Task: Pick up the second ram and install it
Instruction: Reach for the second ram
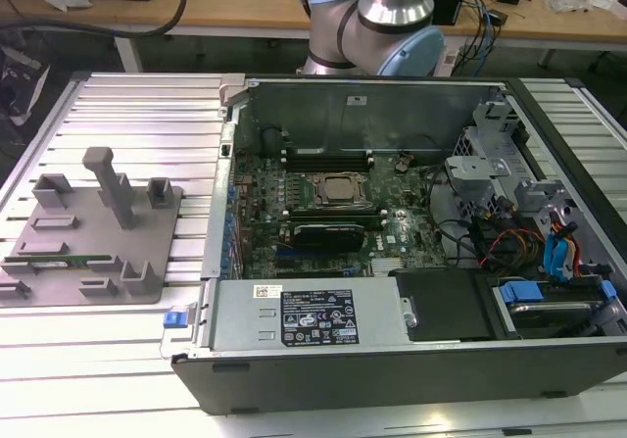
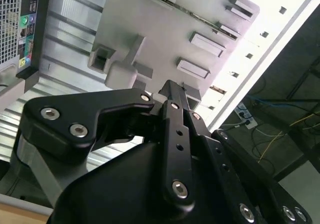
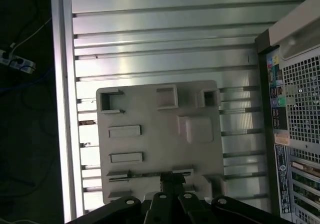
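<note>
1. My gripper (image 3: 173,182) is clenched, with nothing between its tips.
2. In the first wrist view the tips appear just beside the second ram (image 3: 145,174), but they are high above it, not touching.
3. The ram stands on edge in a slot of the grey tray (image 1: 93,230), at the lower left of the exterior view.
4. The open computer case (image 1: 392,365) stands at that view's right, beside the tray.

The exterior view looks down from off the arm, a little way back, at the open computer (image 1: 362,100) and the grey plate (image 1: 98,262) beside it. Both wrist views peek past the gripper (image 3: 172,179) (image 2: 172,89) — high above that same plate (image 3: 160,134) (image 2: 150,28), with the computer's edge (image 3: 295,98) too.
</note>
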`<action>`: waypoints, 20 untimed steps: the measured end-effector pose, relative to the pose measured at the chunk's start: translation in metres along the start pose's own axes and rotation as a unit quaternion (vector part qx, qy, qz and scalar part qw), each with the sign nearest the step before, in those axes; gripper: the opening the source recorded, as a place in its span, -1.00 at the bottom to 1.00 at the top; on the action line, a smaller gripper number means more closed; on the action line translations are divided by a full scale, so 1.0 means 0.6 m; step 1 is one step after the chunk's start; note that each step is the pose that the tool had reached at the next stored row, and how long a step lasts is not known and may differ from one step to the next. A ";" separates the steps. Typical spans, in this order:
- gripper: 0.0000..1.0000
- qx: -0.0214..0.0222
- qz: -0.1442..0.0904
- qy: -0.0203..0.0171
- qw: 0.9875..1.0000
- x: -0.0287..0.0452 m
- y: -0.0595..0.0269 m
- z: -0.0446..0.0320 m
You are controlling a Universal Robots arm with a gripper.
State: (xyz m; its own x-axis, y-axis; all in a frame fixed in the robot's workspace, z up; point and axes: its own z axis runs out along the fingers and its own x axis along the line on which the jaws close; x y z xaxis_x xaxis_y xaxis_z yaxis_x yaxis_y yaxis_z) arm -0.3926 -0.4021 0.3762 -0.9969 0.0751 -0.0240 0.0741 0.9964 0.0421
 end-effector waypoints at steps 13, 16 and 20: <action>-0.84 0.000 0.000 0.000 1.000 0.027 -0.018 0.017; -0.84 0.000 0.000 0.000 1.000 0.027 -0.018 0.017; -0.84 0.000 0.000 0.000 1.000 0.032 -0.023 0.029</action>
State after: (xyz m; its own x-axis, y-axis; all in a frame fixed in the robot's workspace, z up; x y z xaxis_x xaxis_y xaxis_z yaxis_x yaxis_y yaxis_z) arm -0.4125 -0.4137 0.3578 -0.9969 0.0752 -0.0239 0.0741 0.9964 0.0421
